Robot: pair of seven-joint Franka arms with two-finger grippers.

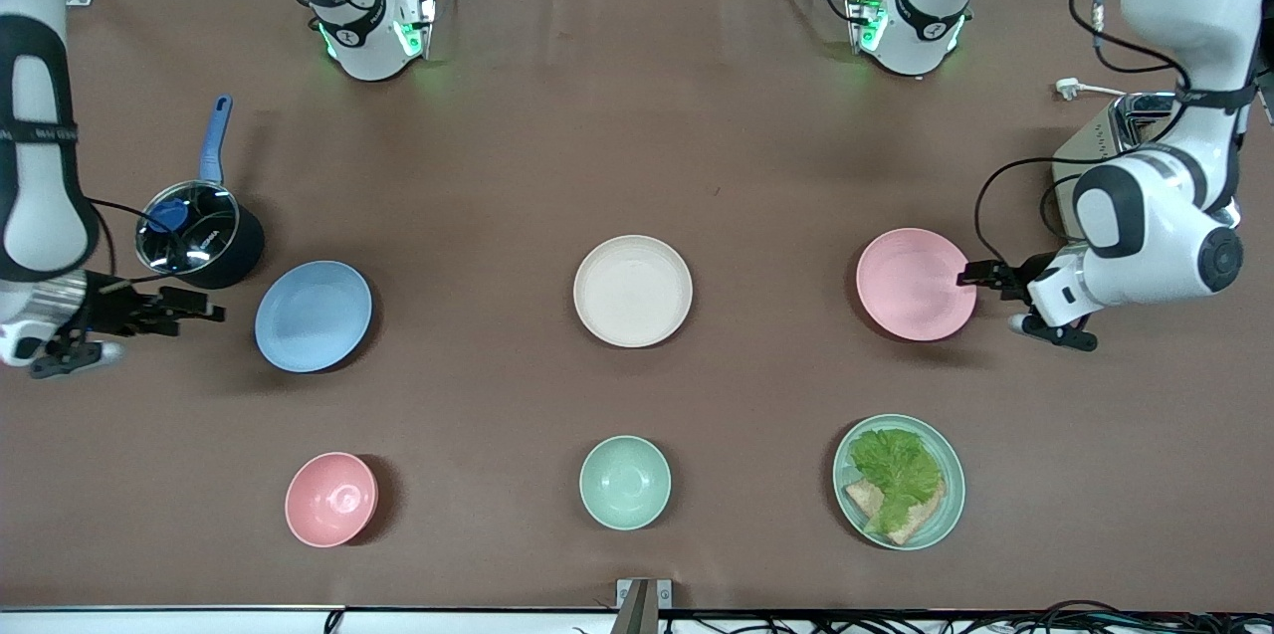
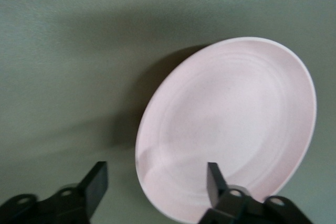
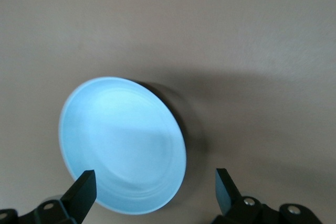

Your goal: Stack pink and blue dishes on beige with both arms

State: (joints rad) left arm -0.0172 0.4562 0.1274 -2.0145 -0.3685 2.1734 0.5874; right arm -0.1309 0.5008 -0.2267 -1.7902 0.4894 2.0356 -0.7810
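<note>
Left claw wide open, holding nothing, at the pink plate's rim toward the left arm's end of the surface; one finger over the rim. Right claw wide open, empty, just beside the blue plate, apart. Beige plate lies between both plates, bare.

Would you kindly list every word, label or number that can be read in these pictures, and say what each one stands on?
White lettering inside the saucepan: too small to read.
Black band on the right arm: faint lettering, too small to read.
A small mark on each arm base: not readable.
Pink plate, blue plate, beige plate: no text.
</note>
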